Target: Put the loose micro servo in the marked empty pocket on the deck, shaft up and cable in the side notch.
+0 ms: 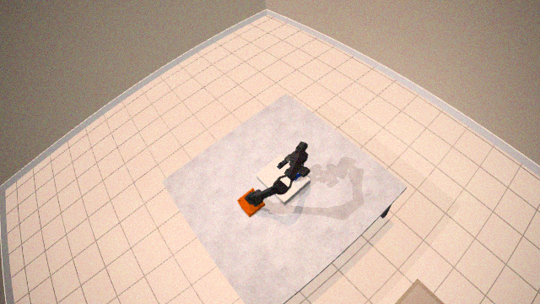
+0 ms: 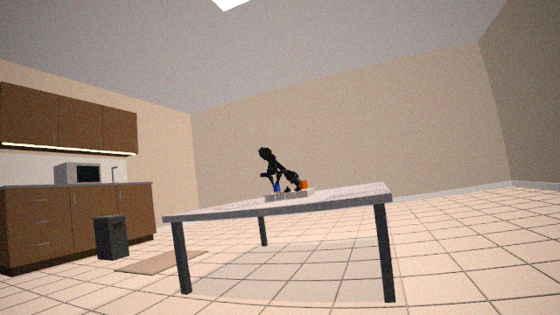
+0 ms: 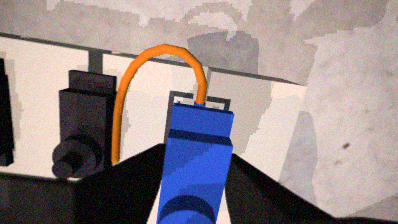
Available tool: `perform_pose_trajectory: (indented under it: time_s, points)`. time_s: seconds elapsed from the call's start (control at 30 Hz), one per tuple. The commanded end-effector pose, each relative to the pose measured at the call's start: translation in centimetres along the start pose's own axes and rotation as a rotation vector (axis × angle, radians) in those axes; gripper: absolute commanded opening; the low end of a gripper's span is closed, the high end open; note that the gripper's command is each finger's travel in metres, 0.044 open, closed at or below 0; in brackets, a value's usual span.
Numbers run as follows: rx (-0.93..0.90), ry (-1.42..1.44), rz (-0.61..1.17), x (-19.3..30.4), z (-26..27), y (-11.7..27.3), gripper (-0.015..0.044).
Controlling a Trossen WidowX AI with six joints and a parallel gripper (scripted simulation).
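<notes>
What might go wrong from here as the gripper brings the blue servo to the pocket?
The orange cable arches toward the neighbouring black servo, so it could miss the side notch. The blue servo, held in the gripper, covers most of the outlined pocket, so slight misalignment might leave an ear raised.

blue servo's [image 3: 196, 165] lower end cut off, pocket [image 3: 169, 117] mostly hidden

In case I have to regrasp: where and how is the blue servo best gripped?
Best by the two long sides of the blue servo's body, coming from above, as the tool has it now. Those sides look flat and parallel, and the orange cable leaves from the end, clear of both fingers.
</notes>
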State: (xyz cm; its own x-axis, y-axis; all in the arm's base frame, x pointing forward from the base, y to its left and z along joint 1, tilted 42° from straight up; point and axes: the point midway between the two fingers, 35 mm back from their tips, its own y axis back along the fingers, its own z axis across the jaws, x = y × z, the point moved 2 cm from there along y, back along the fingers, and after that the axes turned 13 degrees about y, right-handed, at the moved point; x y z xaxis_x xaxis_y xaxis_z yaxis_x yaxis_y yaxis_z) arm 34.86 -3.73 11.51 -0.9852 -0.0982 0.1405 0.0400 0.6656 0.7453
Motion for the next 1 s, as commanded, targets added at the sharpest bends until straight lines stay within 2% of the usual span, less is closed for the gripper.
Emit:
perform_pose_trajectory:
  time_s: [0.0,0.97]
  points:
    - [0.004,0.005,-0.002,0.0,-0.1,-0.3,0.0]
    - [0.005,0.005,-0.002,0.0,-0.1,-3.1,0.0]
